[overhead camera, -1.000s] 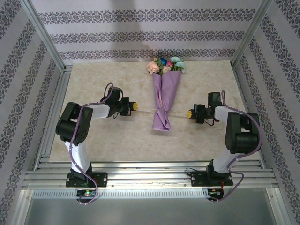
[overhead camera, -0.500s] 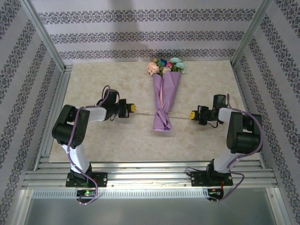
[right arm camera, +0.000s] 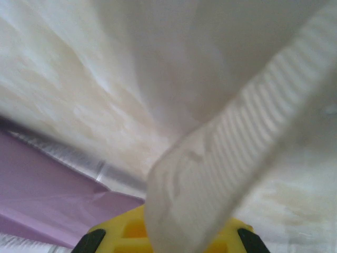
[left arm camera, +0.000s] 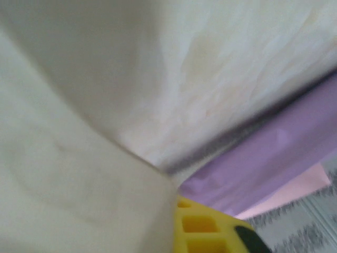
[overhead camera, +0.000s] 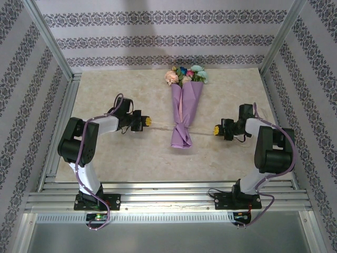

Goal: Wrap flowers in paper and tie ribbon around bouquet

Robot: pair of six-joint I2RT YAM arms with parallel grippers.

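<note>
Marble-patterned tabletop [overhead camera: 121,153] carries the bouquet [overhead camera: 185,105] at its middle, flowers [overhead camera: 184,74] toward the far edge; the ribbon [right arm camera: 231,153] stretches across its narrow near end; the right gripper [overhead camera: 216,129] is clamped on the ribbon; the left gripper [overhead camera: 148,122] sits at the ribbon's other end, and I cannot tell whether it grips.

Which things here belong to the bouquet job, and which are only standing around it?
Job: flowers, paper, ribbon, left tool, right tool shut on ribbon.
Not the job: table, patterned walls, metal frame.
</note>
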